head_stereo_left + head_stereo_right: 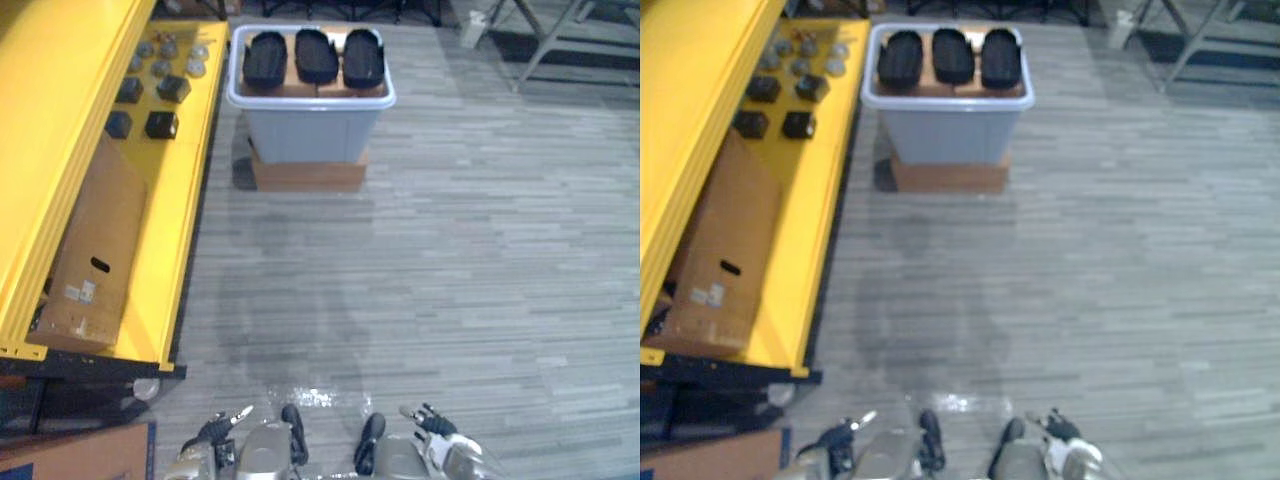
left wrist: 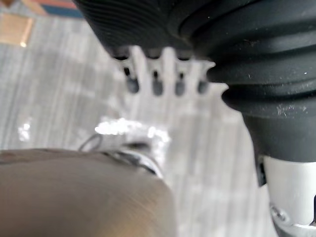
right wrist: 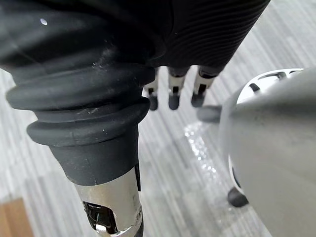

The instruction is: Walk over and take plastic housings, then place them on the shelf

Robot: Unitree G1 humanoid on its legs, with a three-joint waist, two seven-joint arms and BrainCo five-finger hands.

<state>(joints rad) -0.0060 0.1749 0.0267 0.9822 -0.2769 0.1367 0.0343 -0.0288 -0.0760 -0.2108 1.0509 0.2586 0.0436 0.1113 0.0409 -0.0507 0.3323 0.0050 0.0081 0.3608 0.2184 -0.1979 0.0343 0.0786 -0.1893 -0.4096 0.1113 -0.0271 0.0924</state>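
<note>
Yellow shelf [image 1: 185,200] left of grey bin [image 1: 310,135]; black plastic housings [image 1: 316,55] three abreast in bin's top. Walk straight up to bin, stop square and close before reaching. Left hand [image 2: 157,81] well short of bin, fingers straight, empty; right hand [image 3: 174,94] likewise.

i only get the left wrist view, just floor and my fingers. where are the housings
Observer: Three black housings lie side by side in a grey bin straight ahead across the floor.
Operator: and where do they go
Observer: The yellow shelf runs along the robot's left, its far end beside the bin.
Operator: is my other hand holding anything
Observer: No, the right hand hangs low with straight fingers, empty.
</note>
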